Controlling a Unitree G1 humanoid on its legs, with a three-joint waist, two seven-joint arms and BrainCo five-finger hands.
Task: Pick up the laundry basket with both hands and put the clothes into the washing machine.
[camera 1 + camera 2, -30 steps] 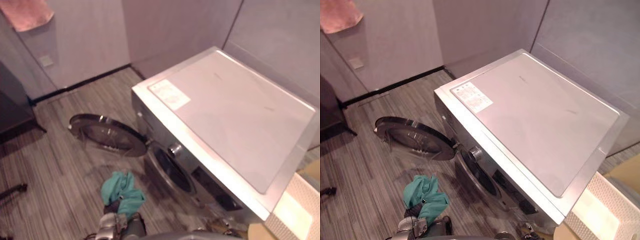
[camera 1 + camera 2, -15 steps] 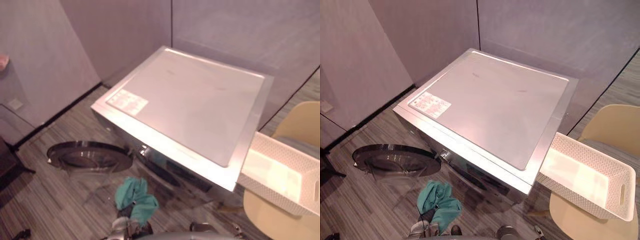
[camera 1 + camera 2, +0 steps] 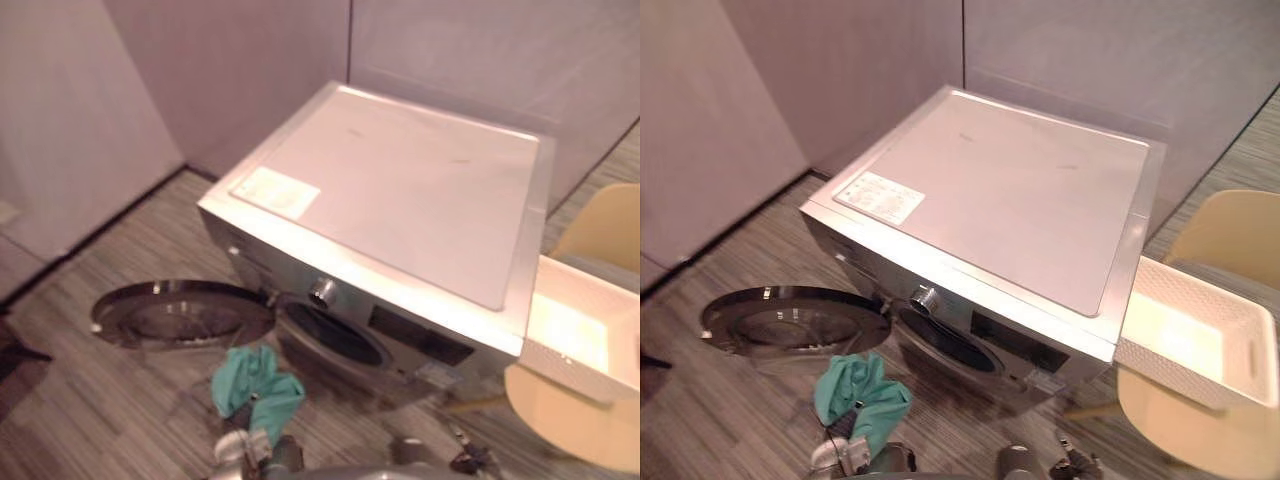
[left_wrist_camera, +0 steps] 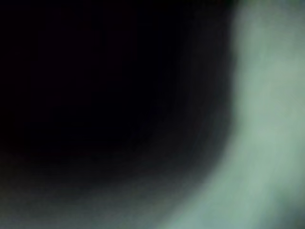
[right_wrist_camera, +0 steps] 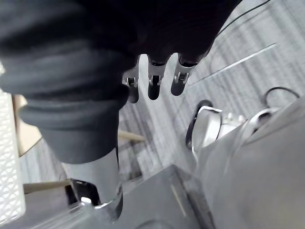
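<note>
Evidently poised to load, the left hand in the left eye view clenches a crumpled teal cloth just short of the dark drum opening of the silver front-loading washing machine, whose round glass door lies wide open ahead-left of it. Well to its right in the right eye view, the white perforated plastic laundry basket sits on a pale yellow chair, likely parked to free both hands. The left wrist view is dark with pale green, probably cloth against the lens; the right wrist view supplies the right hand, fingers hanging relaxed and empty.
</note>
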